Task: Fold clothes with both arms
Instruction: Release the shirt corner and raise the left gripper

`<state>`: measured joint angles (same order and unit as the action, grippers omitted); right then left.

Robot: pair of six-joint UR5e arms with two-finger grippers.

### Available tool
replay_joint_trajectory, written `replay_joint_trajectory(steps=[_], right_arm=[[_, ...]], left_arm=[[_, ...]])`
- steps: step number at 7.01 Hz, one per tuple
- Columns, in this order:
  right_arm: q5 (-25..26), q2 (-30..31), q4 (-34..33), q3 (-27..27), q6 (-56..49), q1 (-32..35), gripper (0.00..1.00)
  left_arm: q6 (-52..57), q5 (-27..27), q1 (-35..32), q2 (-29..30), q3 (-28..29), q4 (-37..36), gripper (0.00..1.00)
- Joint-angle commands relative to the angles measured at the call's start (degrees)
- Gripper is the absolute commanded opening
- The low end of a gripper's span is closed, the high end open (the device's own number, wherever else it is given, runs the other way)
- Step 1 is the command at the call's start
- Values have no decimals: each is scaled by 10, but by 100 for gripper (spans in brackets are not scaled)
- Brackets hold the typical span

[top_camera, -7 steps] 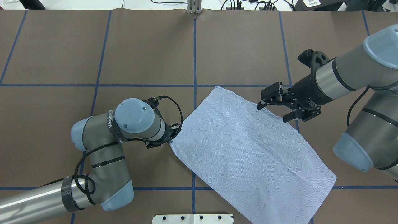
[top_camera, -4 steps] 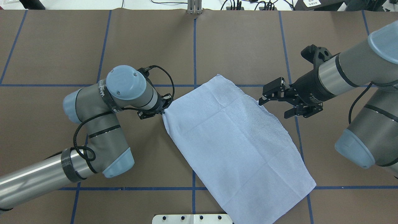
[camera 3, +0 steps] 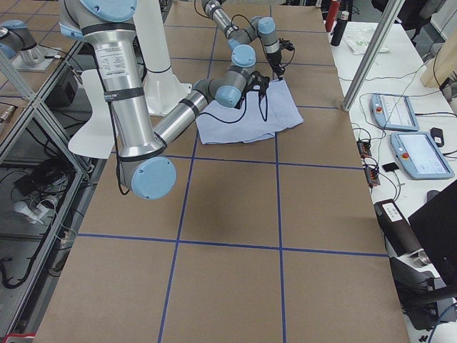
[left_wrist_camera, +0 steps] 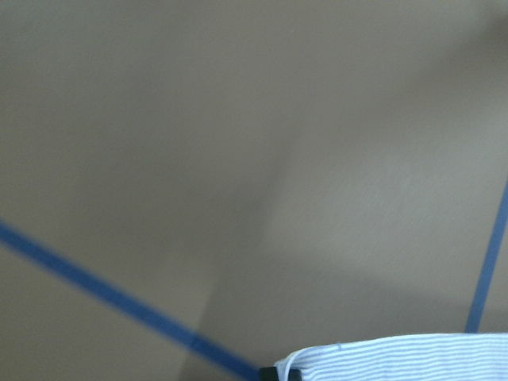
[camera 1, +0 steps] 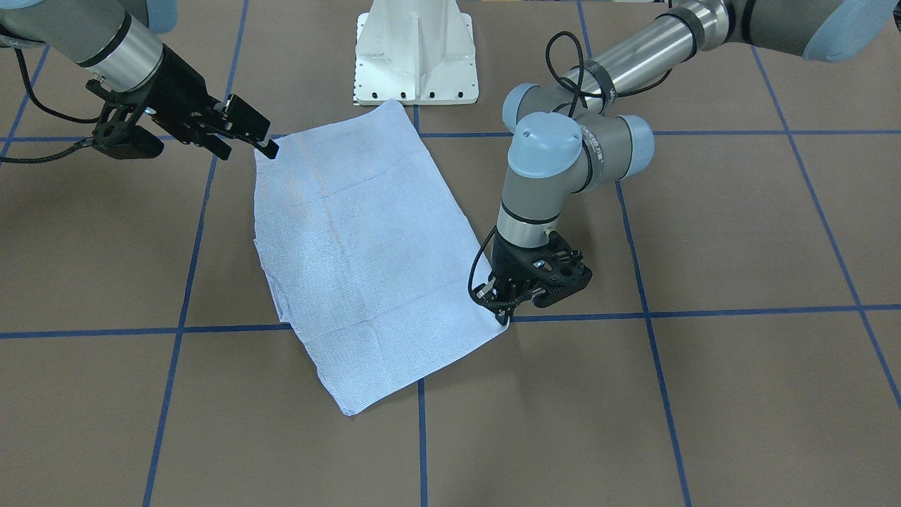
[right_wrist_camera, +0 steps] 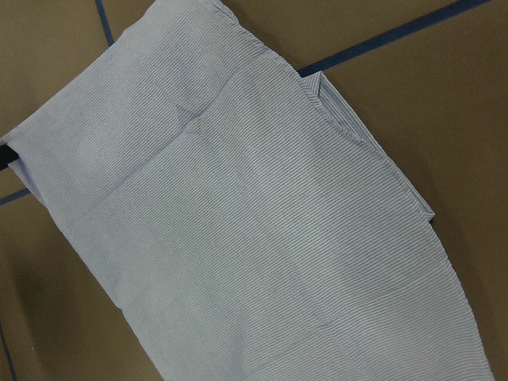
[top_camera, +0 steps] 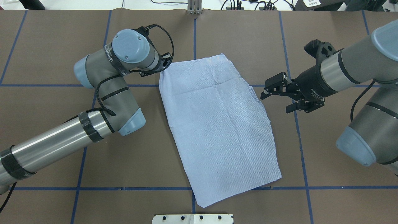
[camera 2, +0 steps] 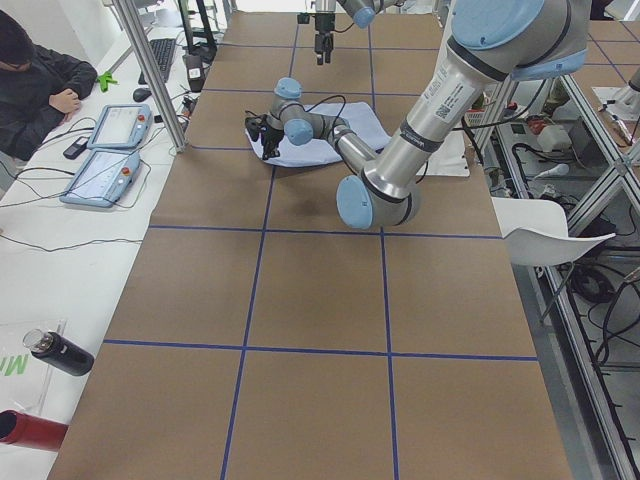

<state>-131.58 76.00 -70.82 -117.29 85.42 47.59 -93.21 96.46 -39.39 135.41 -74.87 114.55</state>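
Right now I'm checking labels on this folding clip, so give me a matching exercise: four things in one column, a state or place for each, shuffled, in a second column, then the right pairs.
Things:
1. left gripper
2. right gripper
3. cloth
4. white base

States or places:
A. lies folded and flat on the table
B. open, holding nothing, near the cloth's edge
C. stands on the robot's side of the cloth
D. shut on a corner of the cloth

Pairs: 1-D, 2-B, 3-A, 4-C.
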Motion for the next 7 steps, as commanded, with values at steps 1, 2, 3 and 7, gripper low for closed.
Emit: replay_joint_trajectory(steps=[1,2,3,7], right_arm=[[4,1,1,0,-1,0,100],[4,2,1,0,0,0,100],[4,3,1,0,0,0,100],[4,1,2,1,-1,0,100]], left_arm=[[1,-74,-3,27,78,147,0],[0,-96,-3,47,114,190,0],[1,-122,-3,49,131,231,0],[2,-139,-3,56,181,316,78]])
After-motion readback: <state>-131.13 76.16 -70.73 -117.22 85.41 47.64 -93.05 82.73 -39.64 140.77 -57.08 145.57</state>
